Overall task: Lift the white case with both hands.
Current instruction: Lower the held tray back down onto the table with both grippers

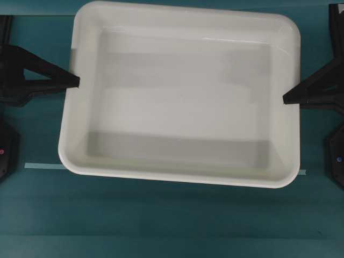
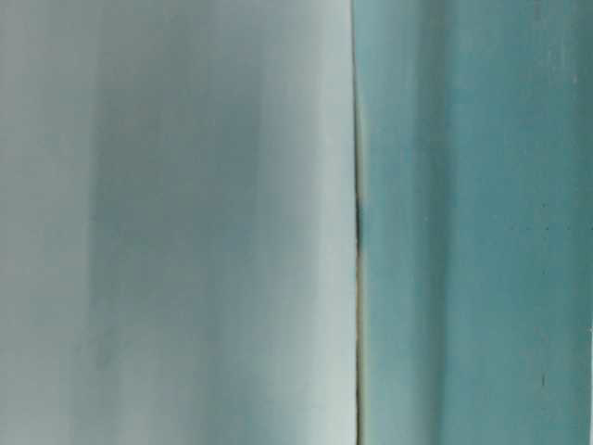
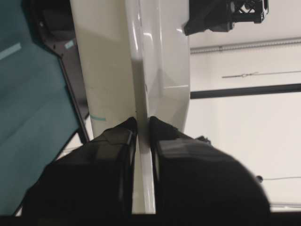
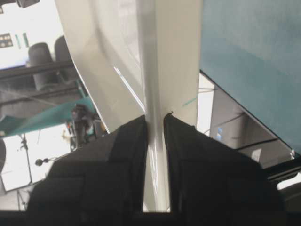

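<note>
**White case pinched at both short sides**

While the white case (image 1: 183, 97) fills most of the overhead view, its rounded corners and raised rim stand out against the teal table (image 1: 161, 226), and its glossy inside is bare. The left gripper (image 1: 75, 81) meets the rim at the view's left side, its pointed black tip touching the edge about midway along that side. The right gripper (image 1: 286, 99) meets the opposite rim in the same way, tip against the edge. A thin pale strip of tape (image 1: 45, 166) lies on the table and runs under the near long side of the case.

From table level the picture is blurred and very close: a pale white surface (image 2: 176, 222) covers the left part, teal fills the right, and a dark thin line parts them. What the white surface is cannot be told for sure here.

In the left wrist view the left gripper (image 3: 143, 123) has its two black fingers (image 3: 115, 155) set on either side of the white case (image 3: 160, 56) rim, pinching it, with the other arm's gripper dark at the far end.

In the right wrist view the right gripper (image 4: 155, 120) likewise clamps the rim of the white case (image 4: 174, 56) between its fingers (image 4: 124, 150), one on each face of the edge.
</note>
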Robot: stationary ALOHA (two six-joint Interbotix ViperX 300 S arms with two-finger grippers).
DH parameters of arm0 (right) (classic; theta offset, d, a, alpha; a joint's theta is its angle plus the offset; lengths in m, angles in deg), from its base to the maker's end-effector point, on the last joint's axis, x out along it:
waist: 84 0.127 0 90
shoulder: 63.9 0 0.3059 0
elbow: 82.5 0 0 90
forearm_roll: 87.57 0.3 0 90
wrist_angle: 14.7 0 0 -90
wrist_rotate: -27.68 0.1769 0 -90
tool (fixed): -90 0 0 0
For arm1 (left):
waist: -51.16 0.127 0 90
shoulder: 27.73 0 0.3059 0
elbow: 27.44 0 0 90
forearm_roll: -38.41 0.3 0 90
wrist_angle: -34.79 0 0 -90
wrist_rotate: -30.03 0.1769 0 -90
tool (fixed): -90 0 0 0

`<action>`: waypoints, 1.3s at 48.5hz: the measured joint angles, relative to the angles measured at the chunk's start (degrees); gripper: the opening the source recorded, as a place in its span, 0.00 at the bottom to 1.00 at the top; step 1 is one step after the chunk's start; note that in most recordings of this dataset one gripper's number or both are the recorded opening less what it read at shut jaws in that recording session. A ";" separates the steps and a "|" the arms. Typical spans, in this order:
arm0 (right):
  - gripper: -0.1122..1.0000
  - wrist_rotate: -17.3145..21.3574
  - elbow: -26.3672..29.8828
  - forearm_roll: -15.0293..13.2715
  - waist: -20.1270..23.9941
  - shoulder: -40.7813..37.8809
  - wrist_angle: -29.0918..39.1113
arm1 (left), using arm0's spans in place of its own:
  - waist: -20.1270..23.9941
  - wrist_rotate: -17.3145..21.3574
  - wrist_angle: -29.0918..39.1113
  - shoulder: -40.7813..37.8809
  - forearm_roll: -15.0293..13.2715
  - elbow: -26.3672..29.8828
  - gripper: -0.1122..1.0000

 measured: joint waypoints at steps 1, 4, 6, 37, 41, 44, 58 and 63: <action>0.20 -0.09 0.00 0.00 -0.09 0.00 0.00 | -0.09 0.00 0.00 0.00 0.00 -0.09 0.16; 0.20 0.00 0.00 0.00 -0.09 0.00 0.00 | -0.09 0.00 0.00 0.00 0.00 -0.09 0.16; 0.20 -0.09 -0.18 0.00 -0.09 0.00 0.00 | 0.00 0.00 0.00 0.00 0.00 -0.09 0.16; 0.20 -3.78 -14.59 -1.23 -0.26 -3.08 -3.60 | 1.58 -0.18 -2.81 -2.37 -0.09 -14.77 0.16; 0.20 -4.22 -16.61 -1.23 -0.26 -3.78 -5.71 | 2.02 -0.26 -3.60 -2.72 -0.09 -16.70 0.16; 0.20 -4.31 -18.11 -1.23 -0.35 -4.31 -7.29 | 2.29 -0.35 -4.22 -3.25 -0.09 -18.02 0.16; 0.20 -4.57 -23.99 -1.14 -0.26 -7.29 -12.22 | 2.37 -2.81 -7.82 -8.17 -0.09 -23.29 0.15; 0.20 -4.57 -25.22 -1.14 -0.18 -8.53 -13.54 | 2.37 -3.16 -10.55 -10.63 0.00 -24.96 0.15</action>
